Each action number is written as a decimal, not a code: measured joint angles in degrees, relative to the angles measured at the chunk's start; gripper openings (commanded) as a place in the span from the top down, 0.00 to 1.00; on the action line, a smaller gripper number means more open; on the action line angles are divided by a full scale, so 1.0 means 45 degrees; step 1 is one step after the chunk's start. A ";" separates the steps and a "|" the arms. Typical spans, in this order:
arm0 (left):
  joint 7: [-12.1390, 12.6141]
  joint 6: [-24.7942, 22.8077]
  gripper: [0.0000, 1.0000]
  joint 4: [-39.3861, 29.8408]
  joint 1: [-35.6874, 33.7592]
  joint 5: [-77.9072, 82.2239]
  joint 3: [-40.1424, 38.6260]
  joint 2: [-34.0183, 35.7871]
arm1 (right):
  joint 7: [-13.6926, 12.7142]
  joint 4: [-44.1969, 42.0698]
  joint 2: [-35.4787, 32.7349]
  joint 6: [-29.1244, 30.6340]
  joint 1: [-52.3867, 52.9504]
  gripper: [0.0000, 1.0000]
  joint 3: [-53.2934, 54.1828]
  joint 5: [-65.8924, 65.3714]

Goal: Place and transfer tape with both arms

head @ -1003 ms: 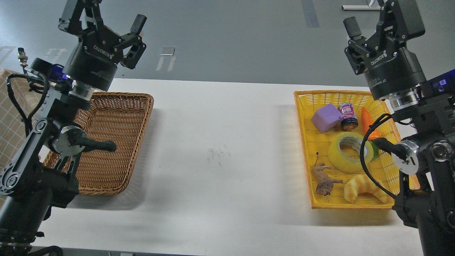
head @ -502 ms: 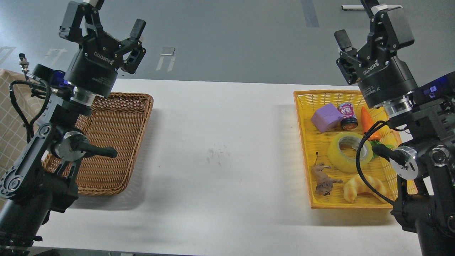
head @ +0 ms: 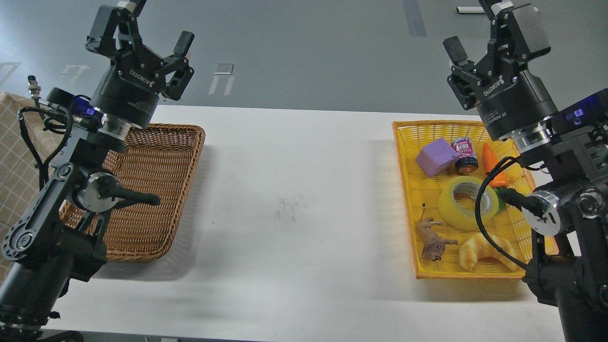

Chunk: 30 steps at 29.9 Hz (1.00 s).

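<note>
The yellow tape roll (head: 463, 203) lies flat in the yellow basket (head: 403, 156) on the right side of the white table; a black cable of my right arm crosses its right part. My right gripper (head: 484, 31) is open and empty, held high above the basket's far edge, well above and behind the tape. My left gripper (head: 145, 33) is open and empty, held high above the far end of the brown wicker basket (head: 152, 190) on the left.
In the yellow basket lie a purple block (head: 436, 156), a small can (head: 465, 154), an orange carrot toy (head: 491, 164), a lion figure (head: 431, 240) and a croissant toy (head: 479, 251). The wicker basket holds nothing. The white table (head: 294, 199) spans between the baskets.
My right gripper has moved a little left and down. My left gripper has shifted slightly right. The tape and the other basket items have not moved.
</note>
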 measured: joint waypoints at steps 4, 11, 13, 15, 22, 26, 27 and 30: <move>-0.0011 0.0016 0.02 -0.0063 -0.0006 0.0020 0.0086 -0.0008 | 0.0000 0.0000 0.0000 -0.0006 -0.0001 0.01 0.0000 -0.0007; -0.0011 -0.0005 0.02 -0.0014 -0.0175 0.0066 0.0743 0.0098 | -0.0028 -0.0012 0.0000 -0.0019 -0.0004 0.01 -0.0019 -0.0070; -0.0008 -0.0006 0.02 0.0098 -0.0359 0.0203 0.0884 0.0248 | -0.0224 -0.0027 0.0000 -0.0019 -0.0017 0.01 -0.0027 -0.0164; -0.0003 -0.0006 0.02 0.0165 -0.0497 0.0338 0.0999 0.0468 | -0.0413 -0.0037 0.0000 -0.0020 -0.0014 0.01 -0.0028 -0.0208; 0.0002 -0.0222 0.02 0.0198 -0.0456 0.0373 0.1143 0.0556 | -0.0422 0.0012 0.0000 -0.0097 0.0007 0.00 0.0083 -0.0110; -0.0080 -0.1268 0.02 0.0214 -0.0384 0.0329 0.1159 0.0324 | -0.0341 0.0055 0.0000 -0.0029 -0.0060 0.00 0.0090 -0.0033; -0.0102 -0.1613 0.02 0.0215 -0.0378 0.0329 0.1155 0.0325 | -0.0307 0.0055 0.0000 -0.0015 -0.0063 0.00 0.0089 -0.0021; -0.0089 -0.2175 0.02 0.0346 -0.0469 0.0264 0.0992 0.0286 | -0.0148 0.0014 0.0000 0.0210 -0.0067 0.00 0.0062 0.0111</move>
